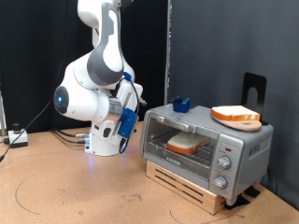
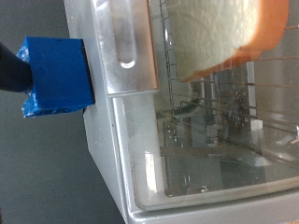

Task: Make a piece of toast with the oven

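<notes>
A black curtain closes the back of the scene, and a brown wooden table [image 1: 56, 191] carries the work. Toward the exterior view's right, the oven [image 1: 206, 145] stands on a low wooden pallet [image 1: 192, 187], and its glass door looks closed. Behind the glass, the piece of toast [image 1: 184, 143] already lies on the wire rack, so the loading seems done; whether the knobs [image 1: 225, 161] have been turned for heating I cannot tell from here. A second slice [image 1: 239, 115] rests on a light tan wooden board [image 1: 234, 119] on the oven's roof, and a small blue block [image 1: 181, 103] sits on the roof near its back corner. The gripper [image 1: 130, 114] hangs just beside the oven's end at the exterior view's left, not touching it as far as I can see; whether its fingers are spread or closed I cannot tell, and nothing shows between them. The wrist view shows no fingers at all. It gives instead a close look at the grey bar handle [image 2: 128, 37], the blue block [image 2: 58, 77], the rack wires [image 2: 201, 84] and reflections on the glass, which the exterior view does not show.
</notes>
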You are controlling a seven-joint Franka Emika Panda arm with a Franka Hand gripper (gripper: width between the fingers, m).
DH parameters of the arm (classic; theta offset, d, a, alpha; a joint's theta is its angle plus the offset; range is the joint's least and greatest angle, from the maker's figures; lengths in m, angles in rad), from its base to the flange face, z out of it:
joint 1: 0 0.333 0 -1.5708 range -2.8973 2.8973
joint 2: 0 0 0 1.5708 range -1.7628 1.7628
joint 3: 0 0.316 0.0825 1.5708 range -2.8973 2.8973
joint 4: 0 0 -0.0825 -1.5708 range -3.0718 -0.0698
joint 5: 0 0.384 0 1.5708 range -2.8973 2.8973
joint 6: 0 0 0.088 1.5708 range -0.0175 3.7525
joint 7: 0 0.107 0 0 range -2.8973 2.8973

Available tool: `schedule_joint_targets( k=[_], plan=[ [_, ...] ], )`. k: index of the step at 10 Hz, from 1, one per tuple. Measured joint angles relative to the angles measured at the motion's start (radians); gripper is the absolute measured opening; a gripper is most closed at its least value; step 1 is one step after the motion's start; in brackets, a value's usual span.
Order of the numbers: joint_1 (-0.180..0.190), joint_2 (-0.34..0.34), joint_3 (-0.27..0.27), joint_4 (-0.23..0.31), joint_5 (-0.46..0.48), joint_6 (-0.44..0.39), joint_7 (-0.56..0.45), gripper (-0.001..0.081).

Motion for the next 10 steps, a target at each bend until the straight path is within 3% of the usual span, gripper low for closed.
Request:
schedule_joint_targets(
  k=[3, 8, 10],
  plan=[
    [-0.007, 0.045, -0.014, 0.058, -0.009, -0.003, -0.054, 0.0808],
    [-0.018, 0.187, -0.059, 0.237, -0.07, 0.012, 0.053, 0.0808],
    [-0.022, 0.241, -0.079, 0.281, -0.011, 0.036, 0.1, 0.0808]
  ],
)
